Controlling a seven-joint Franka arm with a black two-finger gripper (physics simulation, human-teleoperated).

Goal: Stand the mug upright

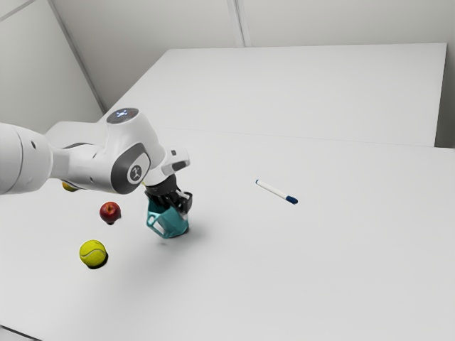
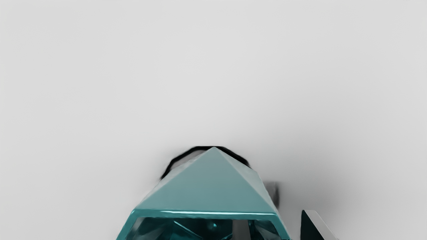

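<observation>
The mug (image 1: 169,223) is directly below the tool (image 1: 178,205), near the worktop (image 1: 313,277), its mouth facing up toward the hand. It looks tilted in the exterior view; whether its base sits flat I cannot tell. The tool is spread rather than closed: one finger reaches inside the mug's mouth, and the other (image 2: 318,228) stands outside the wall, with a visible gap between that finger and the rim. The arm (image 1: 92,167) comes in low from the exterior view's left, bends at the wrist and points the tool steeply down, leaning a little toward that view's right. On the exterior view's left of the mug are the apple (image 1: 110,212) and the tennis ball (image 1: 92,253), with a yellow thing (image 1: 69,186) partly hidden behind the arm. The marker (image 1: 276,191) lies well apart, toward the exterior view's right.
</observation>
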